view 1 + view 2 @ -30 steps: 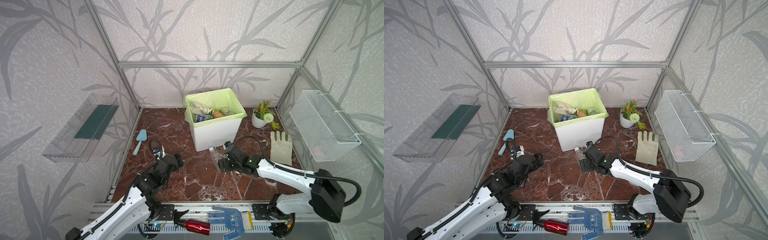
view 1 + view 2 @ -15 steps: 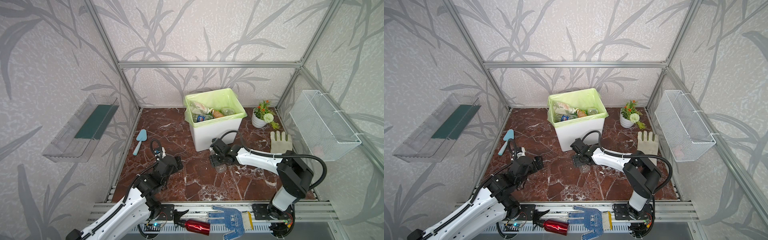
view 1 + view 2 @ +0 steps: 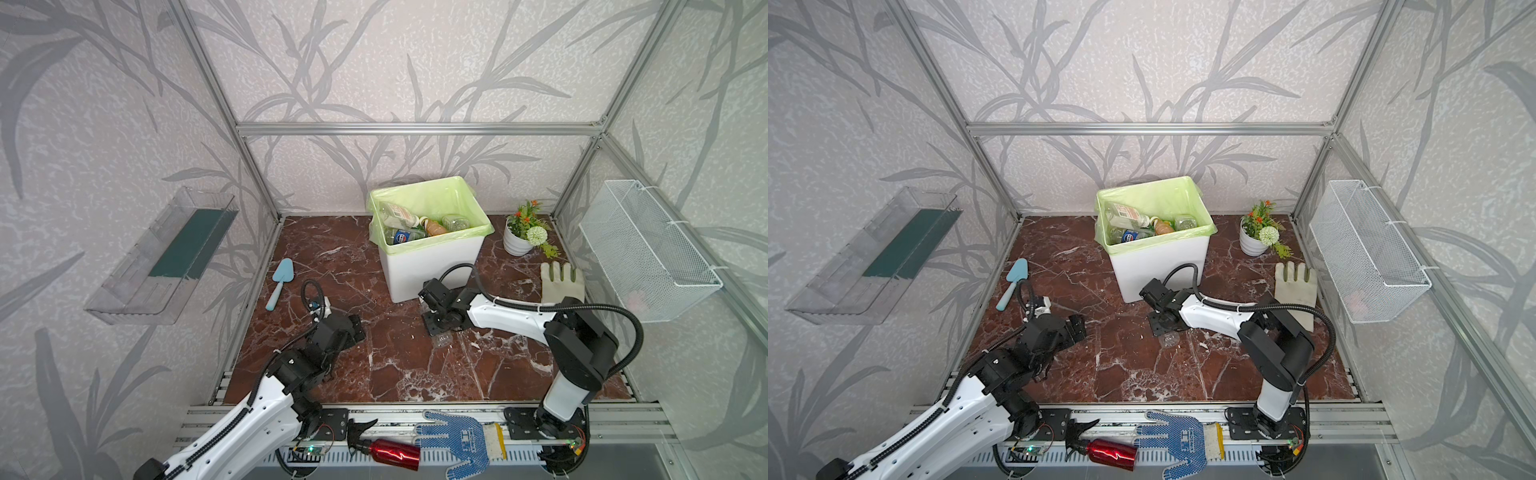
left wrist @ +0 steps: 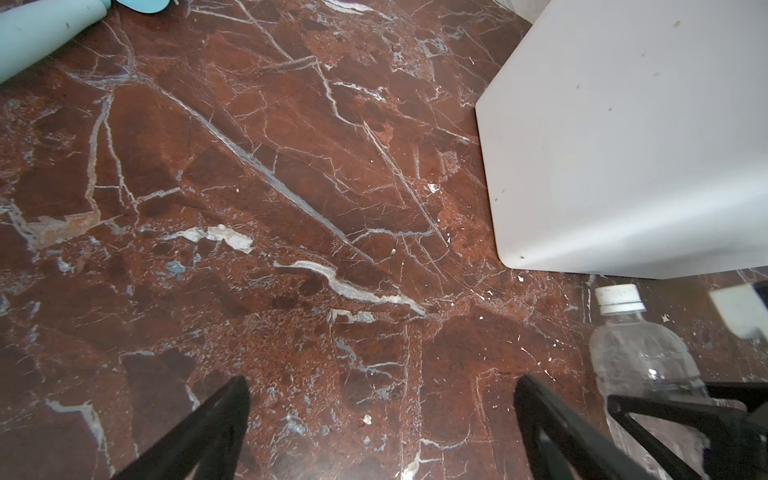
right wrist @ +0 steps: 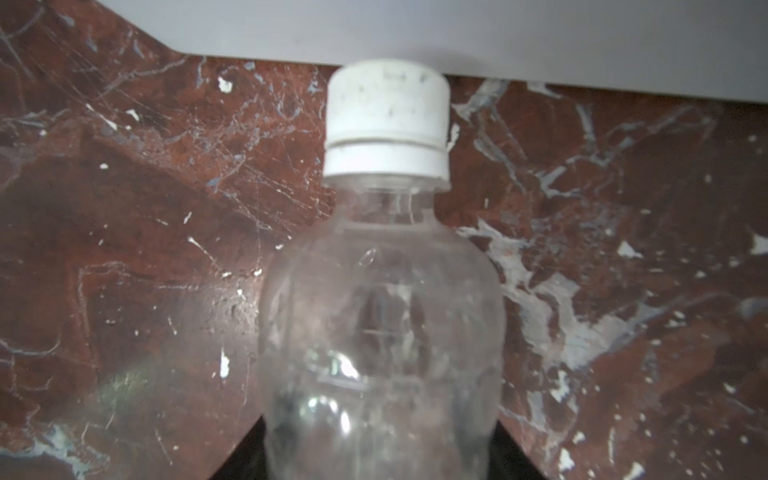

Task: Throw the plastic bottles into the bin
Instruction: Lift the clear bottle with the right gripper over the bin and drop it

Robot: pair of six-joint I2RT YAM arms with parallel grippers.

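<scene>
Left arm (image 3: 249,419), lower left in both top views: white link shells marked with rows of small dark dots, black joint housings, black ribbed cable alongside. Right arm (image 3: 507,318), right of centre: matching white shells, black joints, a looping black cable (image 3: 633,332). Left gripper (image 4: 382,380): black tapered fingers (image 4: 208,428).

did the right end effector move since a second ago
Yes: in both top views the right end effector shifted left, away from the beige glove, over the clear bottle before the bin.

Bright, even light, soft shadows — right wrist view blurs the bottle (image 5: 382,332).
</scene>
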